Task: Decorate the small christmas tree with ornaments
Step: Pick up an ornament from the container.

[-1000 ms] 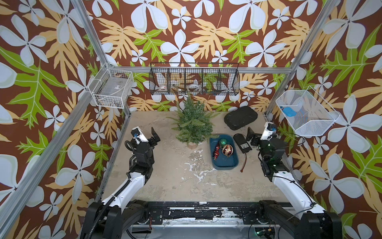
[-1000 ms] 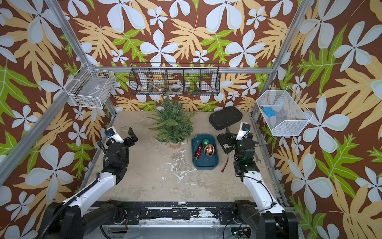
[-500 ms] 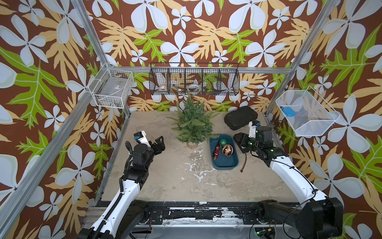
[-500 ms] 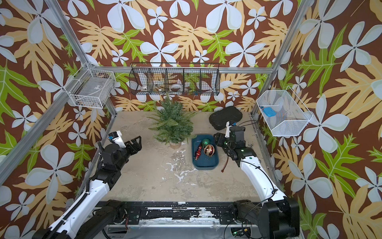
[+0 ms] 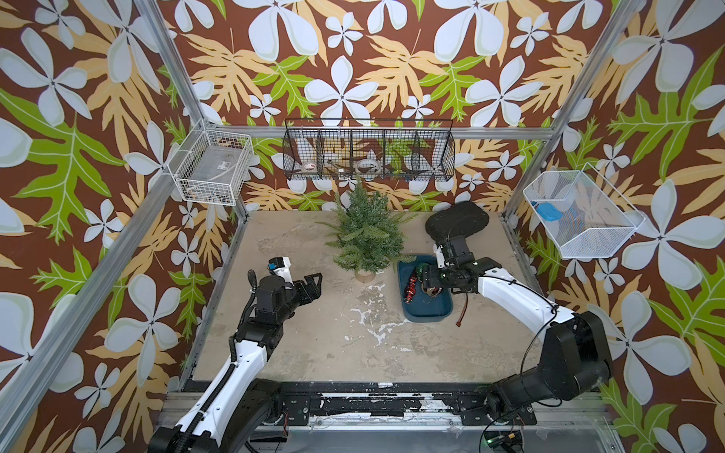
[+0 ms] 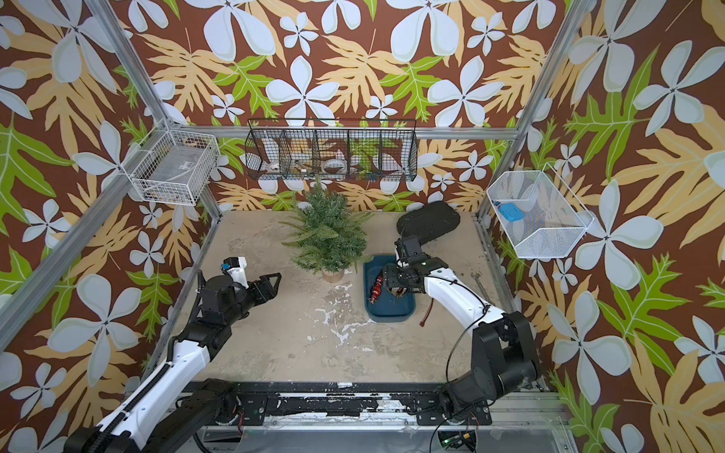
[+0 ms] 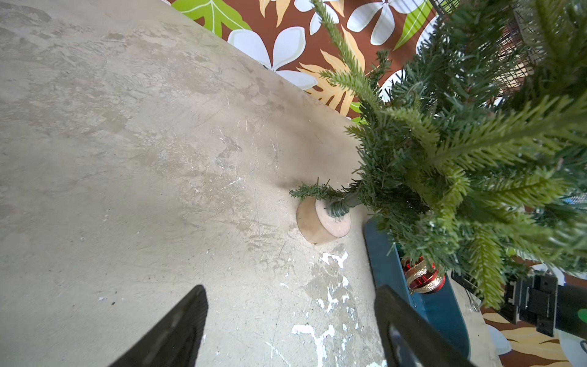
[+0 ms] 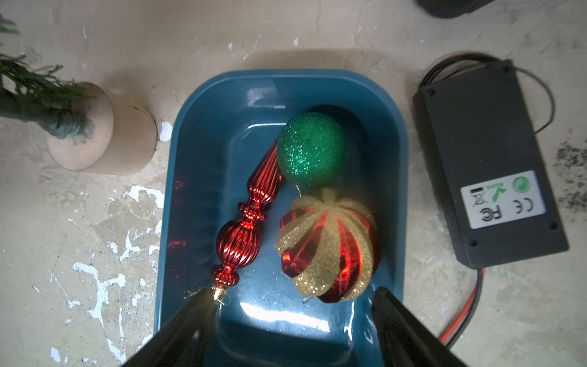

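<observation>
Booth walled in brown wallpaper (image 5: 353,59) with white flowers and green and tan leaves. Beige counter (image 5: 298,345), mottled, with white chips mid-surface. White wire basket (image 5: 214,166) on the left wall. Left claw (image 7: 290,294) spread wide, empty, above bare counter, pointing at the small christmas tree (image 5: 367,235). Tree upright mid-back, wooden base just beside the blue tray (image 5: 427,310). In the tray lie the red drop (image 8: 247,219), green glitter ball (image 8: 311,149) and red-and-gold ball (image 8: 327,244), none hung yet. Right claw (image 8: 292,291) spread over the tray, gripping nothing, one fingertip by the drop's gold cap, contact unclear. A second ago both arms stood drawn back, with the right claw beside the tray. Black box (image 8: 489,165) right of the tray: label shows CE and FC marks and a crossed bin; the green logo's word is unreadable.
</observation>
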Available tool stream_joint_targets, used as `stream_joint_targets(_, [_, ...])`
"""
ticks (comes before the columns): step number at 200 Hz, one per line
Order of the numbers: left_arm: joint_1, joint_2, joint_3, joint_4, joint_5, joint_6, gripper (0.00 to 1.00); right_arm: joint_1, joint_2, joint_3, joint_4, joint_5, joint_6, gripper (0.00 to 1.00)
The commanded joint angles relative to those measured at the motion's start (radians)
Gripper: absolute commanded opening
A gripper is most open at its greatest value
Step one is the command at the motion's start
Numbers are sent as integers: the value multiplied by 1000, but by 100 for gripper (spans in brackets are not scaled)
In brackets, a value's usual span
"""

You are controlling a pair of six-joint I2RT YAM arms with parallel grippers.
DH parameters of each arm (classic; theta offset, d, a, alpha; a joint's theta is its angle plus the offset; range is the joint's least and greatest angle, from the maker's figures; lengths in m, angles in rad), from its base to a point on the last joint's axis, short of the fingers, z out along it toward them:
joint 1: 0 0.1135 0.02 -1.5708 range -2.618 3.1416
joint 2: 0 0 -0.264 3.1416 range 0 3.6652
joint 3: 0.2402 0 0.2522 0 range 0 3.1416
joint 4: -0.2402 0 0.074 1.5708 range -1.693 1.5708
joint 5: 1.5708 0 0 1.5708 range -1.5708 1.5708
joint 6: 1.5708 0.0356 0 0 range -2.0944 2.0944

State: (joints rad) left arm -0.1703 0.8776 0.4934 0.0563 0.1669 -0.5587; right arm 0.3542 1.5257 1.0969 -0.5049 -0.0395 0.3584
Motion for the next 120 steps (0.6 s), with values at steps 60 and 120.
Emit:
stream_joint_targets(60, [6, 14, 6, -2, 46, -10, 85, 19, 74, 30, -24, 83, -2, 80])
stream_joint_targets(120, [7, 14, -1, 4, 56, -18, 85, 23, 118, 47, -32, 109, -20, 79])
